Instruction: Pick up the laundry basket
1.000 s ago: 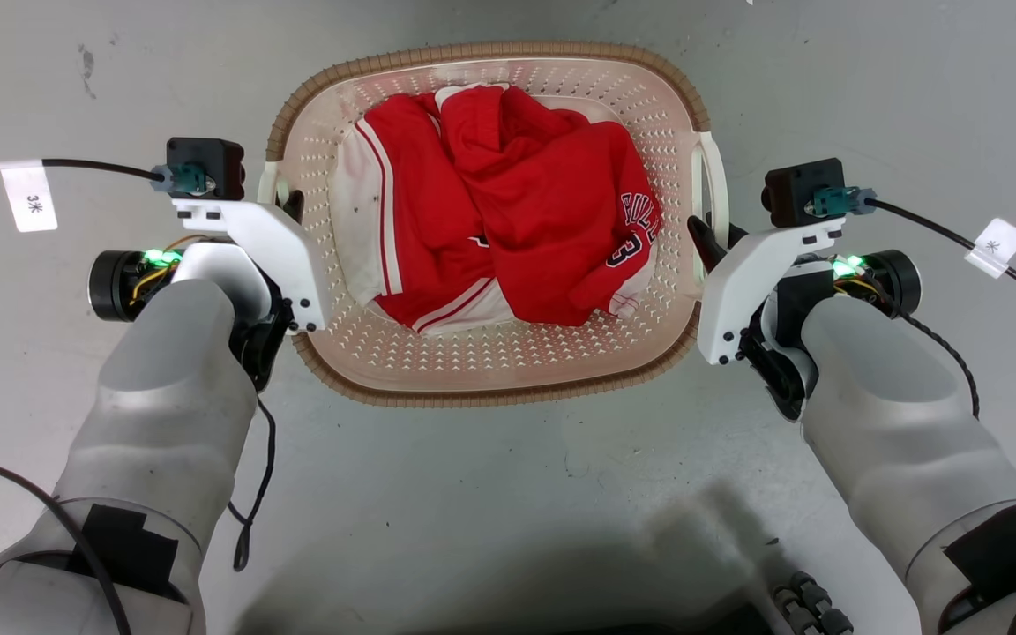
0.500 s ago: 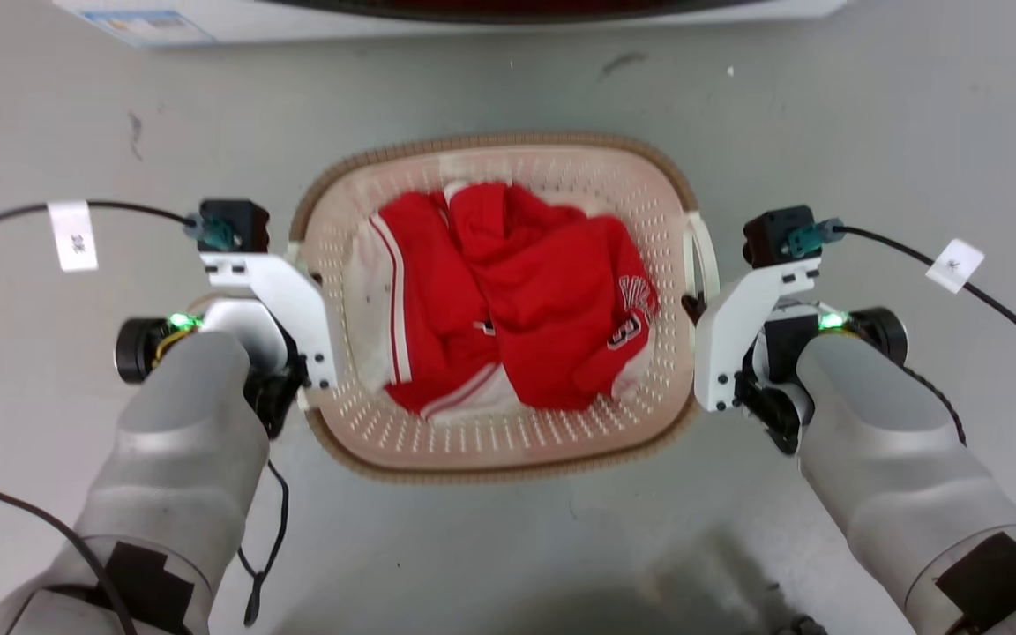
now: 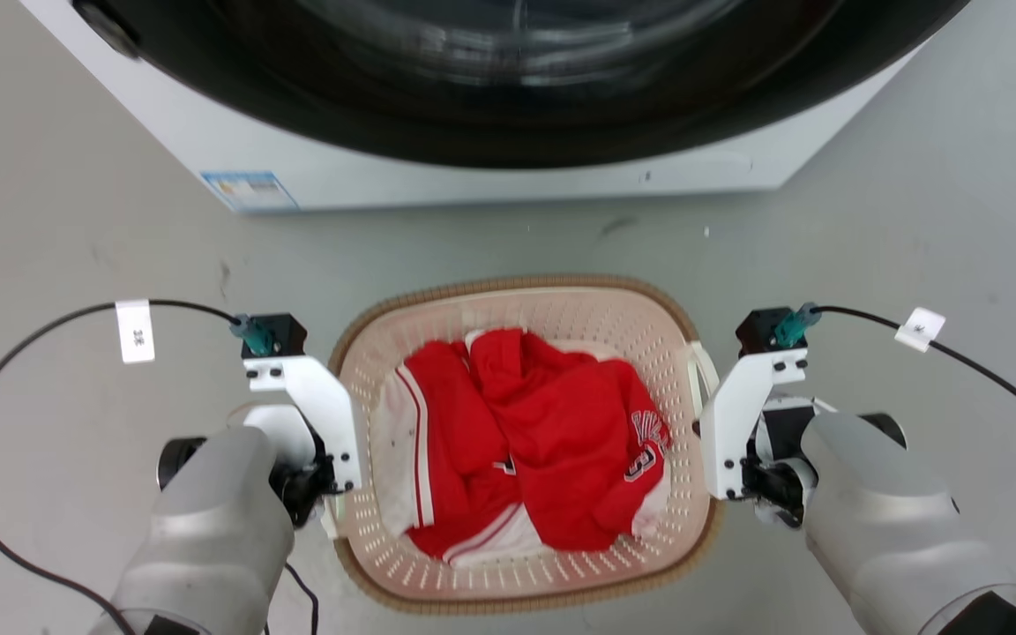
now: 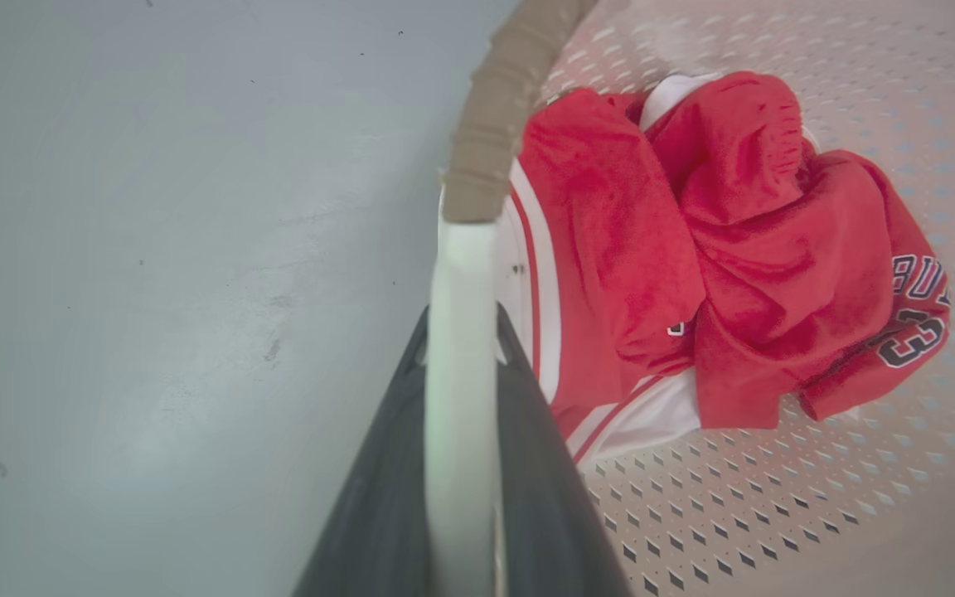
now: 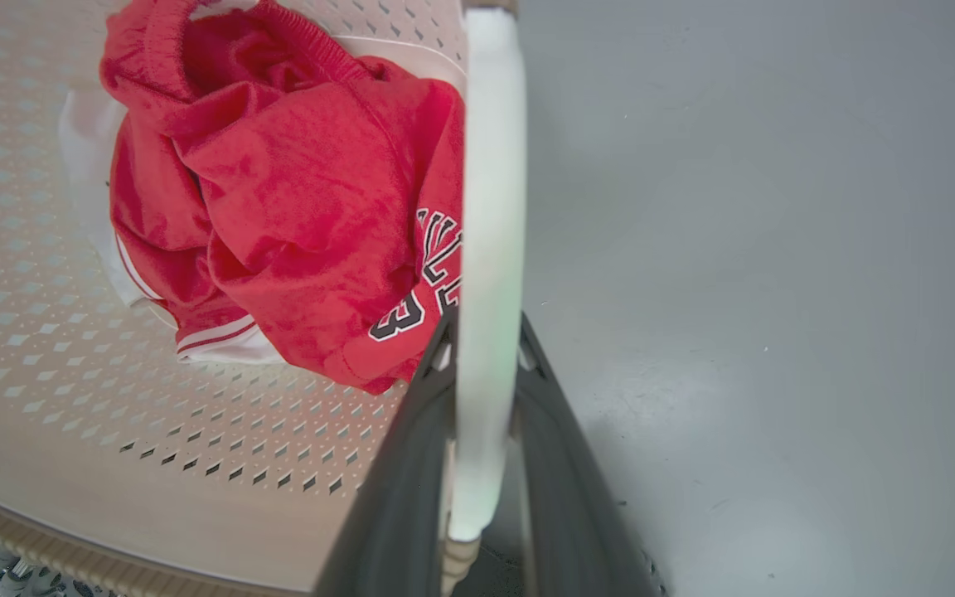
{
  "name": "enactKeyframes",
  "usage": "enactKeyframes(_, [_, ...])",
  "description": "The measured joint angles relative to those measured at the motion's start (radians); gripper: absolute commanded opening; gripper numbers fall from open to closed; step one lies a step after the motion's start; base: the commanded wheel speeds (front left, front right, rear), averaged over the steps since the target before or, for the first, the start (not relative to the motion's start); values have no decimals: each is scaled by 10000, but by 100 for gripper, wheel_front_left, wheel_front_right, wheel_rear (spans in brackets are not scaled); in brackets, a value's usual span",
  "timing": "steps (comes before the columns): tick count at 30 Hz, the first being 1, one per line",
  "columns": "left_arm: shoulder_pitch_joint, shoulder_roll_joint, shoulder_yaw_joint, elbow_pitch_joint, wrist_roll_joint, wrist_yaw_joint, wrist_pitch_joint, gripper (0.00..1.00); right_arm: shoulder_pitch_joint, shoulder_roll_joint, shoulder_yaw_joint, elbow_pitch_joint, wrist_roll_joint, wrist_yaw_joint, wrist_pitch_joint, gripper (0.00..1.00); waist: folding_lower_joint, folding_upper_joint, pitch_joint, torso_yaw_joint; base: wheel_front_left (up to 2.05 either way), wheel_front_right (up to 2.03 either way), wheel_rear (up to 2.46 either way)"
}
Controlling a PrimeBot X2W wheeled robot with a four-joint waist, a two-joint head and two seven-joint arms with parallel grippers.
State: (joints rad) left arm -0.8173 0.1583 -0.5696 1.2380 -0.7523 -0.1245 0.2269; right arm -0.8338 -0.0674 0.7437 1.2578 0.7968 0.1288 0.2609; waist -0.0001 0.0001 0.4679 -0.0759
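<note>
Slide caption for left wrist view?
Left gripper clamps the white handle of the basket, red jersey inside.

Laundry basket (image 3: 561, 310): cream with diamond-shaped perforations, brown woven-look rim (image 3: 517, 285), white handles (image 4: 461, 348). Jersey (image 3: 552, 441): red, white stripes, dark white-edged lettering. Washing machine (image 3: 367, 172): white, black door (image 3: 508, 115). Floor (image 3: 76, 229): grey.

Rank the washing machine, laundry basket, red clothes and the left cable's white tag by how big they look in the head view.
1. washing machine, though cut off by the frame
2. laundry basket
3. red clothes
4. white tag
</note>
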Motion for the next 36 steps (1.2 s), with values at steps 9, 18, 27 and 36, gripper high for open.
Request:
enactKeyframes(9, [670, -31, -353, 21, -660, 2, 988, 0, 453, -59, 186, 21, 627, -2, 1486, 0, -1, -1, -1804, 79, 0, 0, 0])
enactKeyframes(18, [1057, -31, -700, 15, -1101, 0, 1814, 0, 853, -111, 199, 119, 1185, 0, 2675, 0, -2, 0, -3271, 126, 0, 0, 0])
enactKeyframes(27, [1435, -69, -966, 38, -1453, -2, 2194, 0, 1073, -146, 169, 238, 1473, 0, 3549, 0, -2, 0, -4456, 173, 0, 0, 0])
enactKeyframes(36, [1746, -127, -1151, 140, -1705, -2, 2452, 0, 1317, -157, 165, 301, 1528, 2, 3768, 0, -1, 0, -5136, 268, 0, 0, 0])
